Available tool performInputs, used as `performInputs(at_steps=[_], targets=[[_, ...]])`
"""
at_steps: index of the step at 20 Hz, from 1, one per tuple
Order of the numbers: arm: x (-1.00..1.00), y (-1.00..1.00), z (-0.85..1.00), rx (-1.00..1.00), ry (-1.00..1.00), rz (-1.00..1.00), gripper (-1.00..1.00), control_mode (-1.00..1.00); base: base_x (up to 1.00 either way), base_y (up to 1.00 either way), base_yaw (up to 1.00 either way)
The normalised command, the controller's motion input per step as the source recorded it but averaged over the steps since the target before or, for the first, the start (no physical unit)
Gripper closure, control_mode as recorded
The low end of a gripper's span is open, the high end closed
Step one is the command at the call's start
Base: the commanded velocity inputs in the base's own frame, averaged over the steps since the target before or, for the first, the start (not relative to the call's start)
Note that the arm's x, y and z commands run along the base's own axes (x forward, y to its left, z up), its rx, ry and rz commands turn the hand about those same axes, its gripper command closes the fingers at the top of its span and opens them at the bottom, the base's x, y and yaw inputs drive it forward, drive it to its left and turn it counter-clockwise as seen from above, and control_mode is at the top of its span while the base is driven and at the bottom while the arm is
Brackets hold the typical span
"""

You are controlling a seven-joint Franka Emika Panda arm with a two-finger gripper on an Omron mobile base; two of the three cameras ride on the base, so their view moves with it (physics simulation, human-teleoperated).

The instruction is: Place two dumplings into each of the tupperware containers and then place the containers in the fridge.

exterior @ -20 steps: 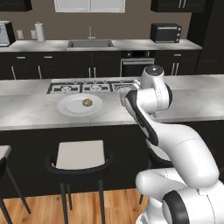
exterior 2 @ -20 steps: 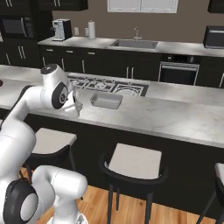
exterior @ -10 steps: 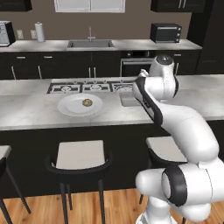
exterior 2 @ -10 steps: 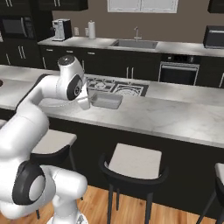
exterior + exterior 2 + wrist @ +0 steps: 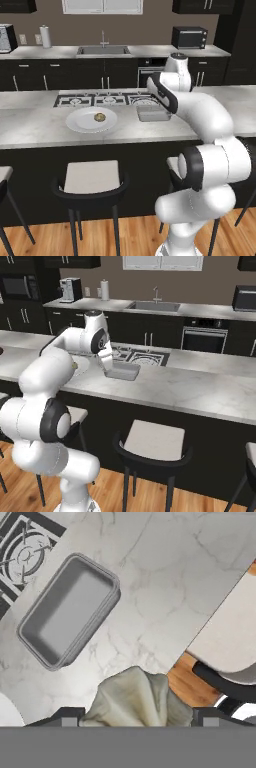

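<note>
left base view: your arm rises from the lower right and bends over the marble island counter. its wrist hangs just above the clear greyish tupperware container, which sits on the counter at the front edge of the cooktop. the white plate lies to the left of that container, well apart from it, with one dumpling on the plate near its middle. you cannot make out the fingers from this side.

right base view: the arm comes up from the lower left and the gripper points down at the left end of the same container. the container rests flat on the counter, just in front of the cooktop. part of the plate shows behind the arm. what sits between the fingers is too small to tell here.

hand view: you are looking down on the counter. the gripper has a held dumpling between its two dark tips, jaws set wide and closed on it, pale folds facing the camera. the container lies up and left of the dumpling, with nothing inside, apart from the gripper. a cooktop burner shows in the upper left corner, a stool seat at the right edge, and a sliver of the plate at the lower left.
</note>
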Motion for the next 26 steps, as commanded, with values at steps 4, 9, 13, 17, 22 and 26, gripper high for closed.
performInputs(at_steps=[4, 9, 13, 17, 22, 26], targets=[[0.50, -0.31, -0.07, 0.00, 0.01, 0.20, 1.00, -1.00, 0.00, 0.00, 0.00], [0.29, -0.16, -0.42, -0.03, 0.01, 0.23, 1.00, -1.00, 0.00, 0.00, 0.00], [0.32, 0.00, -0.54, -0.08, 0.06, 0.20, 1.00, -1.00, 0.00, 0.00, 0.00], [0.51, 0.00, -0.44, -0.06, 0.06, 0.17, 1.00, -1.00, 0.00, 0.00, 0.00], [0.59, -0.03, -0.20, -0.01, 0.02, 0.14, 1.00, -1.00, 0.00, 0.00, 0.00], [0.56, -0.09, -0.08, 0.00, 0.01, 0.13, 1.00, -1.00, 0.00, 0.00, 0.00]])
